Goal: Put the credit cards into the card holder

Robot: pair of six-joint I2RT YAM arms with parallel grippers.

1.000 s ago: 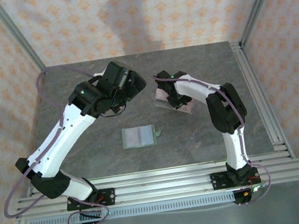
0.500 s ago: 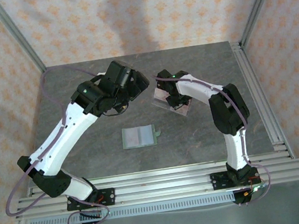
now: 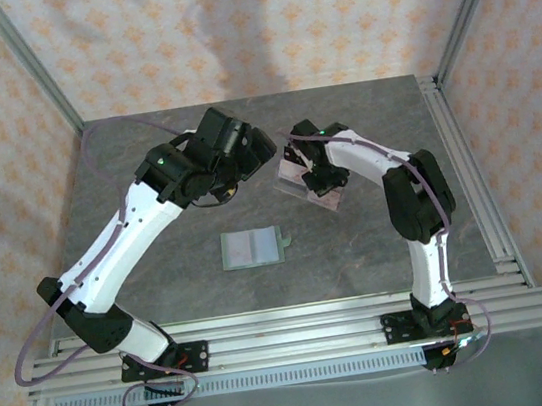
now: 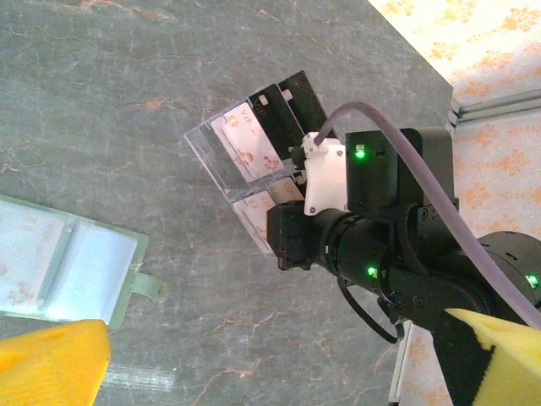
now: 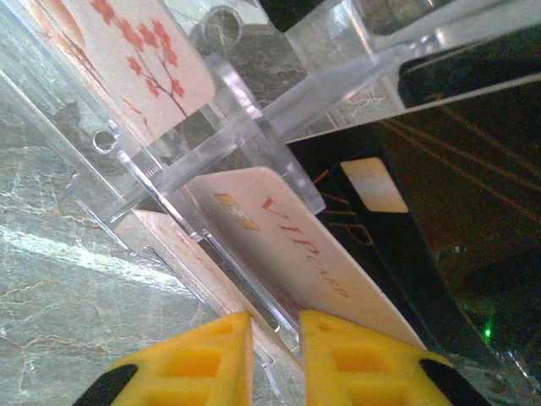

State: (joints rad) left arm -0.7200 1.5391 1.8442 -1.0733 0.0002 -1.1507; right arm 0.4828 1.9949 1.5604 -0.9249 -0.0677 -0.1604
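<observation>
Credit cards (image 5: 287, 245) marked "VIP" in clear rack (image 5: 245, 127), right gripper (image 5: 275, 338) closing on one; left gripper (image 4: 279, 368) agape.

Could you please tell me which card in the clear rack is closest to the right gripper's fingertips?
The pale pink card lettered VIP, right by the right gripper; the blossom-printed card and the black card lie farther off.

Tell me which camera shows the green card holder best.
Top external: the card holder lies whole, open and uncovered. Left wrist shows it closer but cut off by the frame edge.
</observation>
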